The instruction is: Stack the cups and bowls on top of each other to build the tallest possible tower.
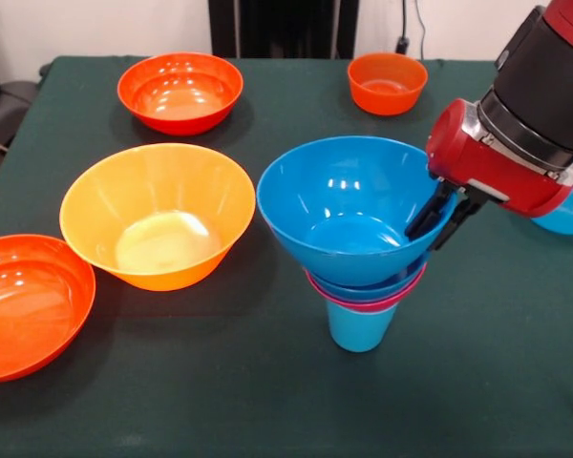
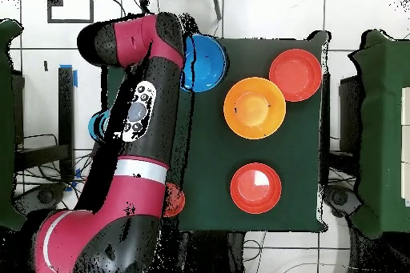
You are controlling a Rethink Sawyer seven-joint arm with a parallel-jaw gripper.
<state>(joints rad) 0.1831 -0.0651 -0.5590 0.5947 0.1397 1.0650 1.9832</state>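
Four pieces make the tower (image 1: 363, 277), front view: light blue cup (image 1: 360, 327) at the bottom, pink bowl (image 1: 327, 290), small blue bowl (image 1: 398, 282), large blue bowl (image 1: 349, 205) on top, mouths up, axis upright. End effector (image 1: 440, 218) pinches the large bowl's right rim, one finger inside, one outside. Yellow bowl (image 1: 158, 215) sits just left; bare green surface (image 1: 220, 391) in front.

Overhead view: the top bowl hides the lower pieces; only the large blue bowl (image 2: 207, 63) shows, near the surface's edge.
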